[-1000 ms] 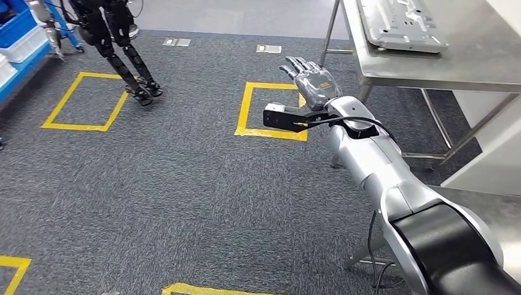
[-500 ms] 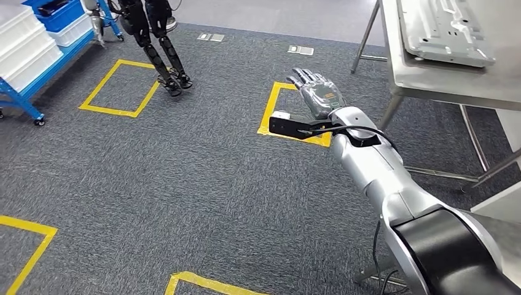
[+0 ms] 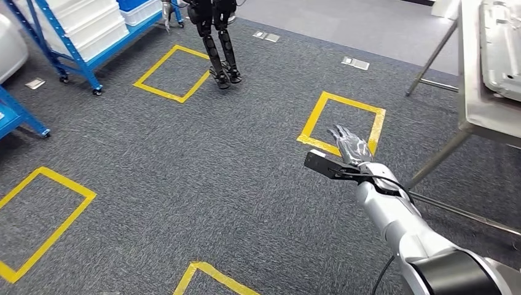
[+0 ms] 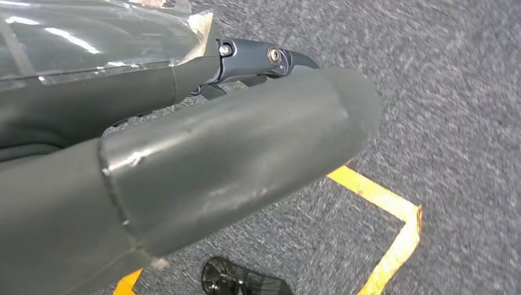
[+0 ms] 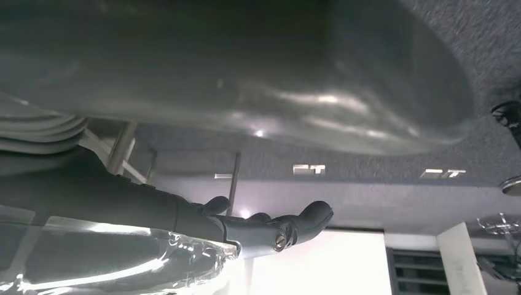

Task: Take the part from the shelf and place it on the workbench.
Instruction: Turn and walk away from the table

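One flat grey metal part (image 3: 501,46) lies on the steel workbench (image 3: 476,110), well beyond and outboard of the right hand (image 3: 348,144), which is spread, empty. View has swung toward the blue shelf rack (image 3: 74,37); another fetch likely. Left hand (image 4: 184,166): extended, holding nothing.
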Available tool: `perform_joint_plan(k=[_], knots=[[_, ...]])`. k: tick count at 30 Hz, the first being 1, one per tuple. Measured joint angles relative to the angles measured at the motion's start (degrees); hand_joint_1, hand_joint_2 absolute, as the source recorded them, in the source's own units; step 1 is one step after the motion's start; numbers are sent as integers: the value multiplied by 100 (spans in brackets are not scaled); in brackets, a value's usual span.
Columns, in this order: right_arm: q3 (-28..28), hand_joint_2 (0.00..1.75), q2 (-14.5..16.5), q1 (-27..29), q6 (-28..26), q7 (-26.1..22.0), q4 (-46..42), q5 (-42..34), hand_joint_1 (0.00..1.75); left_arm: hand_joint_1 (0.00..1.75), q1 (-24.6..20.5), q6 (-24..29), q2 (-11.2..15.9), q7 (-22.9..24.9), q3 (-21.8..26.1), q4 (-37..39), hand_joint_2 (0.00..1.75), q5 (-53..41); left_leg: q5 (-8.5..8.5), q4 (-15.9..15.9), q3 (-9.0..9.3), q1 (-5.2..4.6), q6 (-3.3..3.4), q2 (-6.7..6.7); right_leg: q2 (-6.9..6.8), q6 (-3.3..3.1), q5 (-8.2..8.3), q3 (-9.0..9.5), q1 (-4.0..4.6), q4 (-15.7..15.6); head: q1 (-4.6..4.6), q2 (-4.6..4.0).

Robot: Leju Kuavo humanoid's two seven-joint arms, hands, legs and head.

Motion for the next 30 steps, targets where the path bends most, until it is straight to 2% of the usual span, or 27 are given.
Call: perform_joint_plan(k=[1,2,3,4,5,6,8,9,10,11,12,13,15,16,17,19,20,21,23,24,25,26,27,28,29,30], knots=[[-51,0,-35,74,-22,6,26,-22,0,0,-1,2,1,-1,1,0,0,3,-7,10,-15,-8,-23,-60,82,-19,81,92,-10,-196,-2,0],[-93,0,-58,149,-39,8,50,-38,0,0,3,5,2,-1,2,0,0,9,-8,14,-30,-11,-53,-120,101,-60,111,133,-5,-259,-4,0],[-126,0,-74,216,-44,15,67,-58,0,0,14,7,1,-2,3,0,0,17,-4,7,-41,-8,-86,-181,31,-115,121,145,4,-263,-3,0],[-161,0,-82,265,-42,33,83,-87,0,0,29,10,2,-5,5,1,0,26,-8,9,-53,-1,-115,-177,-30,-158,130,158,-5,-277,-3,0],[-198,0,-82,302,-38,52,96,-123,0,0,42,17,0,-10,8,1,0,34,-51,60,-79,-7,-146,-52,-88,-203,140,172,-13,-295,-10,0],[-239,0,-85,340,-34,71,109,-166,0,0,47,28,0,-15,10,2,0,40,-152,202,-143,-14,-176,135,-149,-249,147,187,-24,-315,-24,0],[-356,0,-114,477,-29,90,146,-277,0,0,32,52,-3,-25,14,2,0,47,-514,847,-437,-17,-221,535,-297,-328,128,222,-8,-332,-49,0],[-426,0,-137,580,-28,90,171,-340,0,0,27,61,-5,-26,16,2,0,50,-684,1234,-627,-3,-239,607,-385,-357,113,235,7,-332,-56,0],[-503,0,-158,702,-29,88,199,-411,0,0,29,67,-9,-26,24,2,0,50,-782,1525,-773,10,-253,636,-476,-371,97,246,18,-331,-55,0],[-583,0,-173,827,-31,82,224,-484,0,0,35,75,-13,-26,37,2,0,53,-776,1623,-824,20,-263,652,-559,-377,85,252,23,-330,-56,0],[-664,0,-180,951,-32,74,246,-561,0,0,42,88,-15,-25,55,2,0,56,-672,1494,-754,27,-265,674,-636,-375,73,261,27,-330,-58,0],[-756,0,-183,1070,-26,63,266,-660,0,0,46,104,-16,-25,75,2,0,63,-503,1159,-565,27,-254,727,-708,-362,57,273,28,-329,-59,0],[-971,0,-183,1308,33,43,296,-913,0,0,39,141,-15,-22,103,2,0,83,-233,380,-105,-7,-199,957,-836,-312,14,308,58,-330,-66,0],[-1103,0,-182,1436,79,37,315,-1063,0,0,34,154,-17,-19,112,2,0,91,-177,138,41,-27,-169,1027,-897,-280,-11,332,78,-332,-58,0],[-1241,0,-173,1575,124,38,335,-1193,0,0,34,165,-21,-14,121,2,0,96,-178,38,101,-46,-142,1050,-960,-247,-34,358,97,-336,-51,0],[-1495,0,-135,1849,169,57,377,-1360,0,0,55,175,-32,-1,149,2,0,97,-170,4,119,-43,-90,903,-1054,-186,-74,410,112,-342,-33,0],[-1595,0,-110,1977,176,70,393,-1393,0,0,64,178,-43,4,165,2,0,97,-157,-27,144,-33,-60,839,-985,-159,-111,413,104,-304,-30,-1],[-1680,0,-95,2098,182,90,414,-1415,0,0,62,179,-51,8,180,2,0,95,-136,-56,167,-18,-20,777,-838,-144,-188,365,91,-170,-26,-1],[-1832,0,-95,2365,213,156,470,-1464,0,0,34,179,-65,10,199,2,0,74,-112,-86,195,-2,32,636,-485,-147,-466,69,40,469,-5,-1],[-1899,0,-101,2501,229,189,499,-1491,0,0,23,178,-64,11,203,2,0,61,-108,-85,194,1,48,557,-397,-150,-610,-130,22,862,4,0],[-1958,0,-104,2637,240,208,521,-1515,0,0,23,176,-68,11,205,2,0,50,-110,-83,194,2,49,468,-365,-136,-700,-305,9,1177,12,0],[-2007,0,-101,2751,243,209,537,-1530,0,0,30,174,-73,11,207,2,0,44,-113,-79,195,4,46,383,-354,-100,-703,-397,0,1300,17,0],[-2046,0,-99,2831,243,205,547,-1537,0,0,39,172,-79,11,210,2,0,43,-117,-73,196,6,39,306,-340,-46,-611,-375,-13,1188,17,0],[-2083,0,-96,2889,243,201,556,-1541,0,0,45,171,-84,11,214,2,0,42,-123,-63,198,11,27,230,-309,18,-455,-260,-35,890,17,0],[-2114,0,-95,2915,244,198,563,-1542,0,0,47,171,-86,11,217,2,0,41,-134,-46,196,15,6,164,-224,79,-282,-79,-68,472,18,0],[-2137,0,-93,2925,252,198,570,-1542,0,0,46,171,-84,11,220,1,0,40,-154,-22,190,9,-27,102,-140,96,-144,95,-81,114,23,0]])
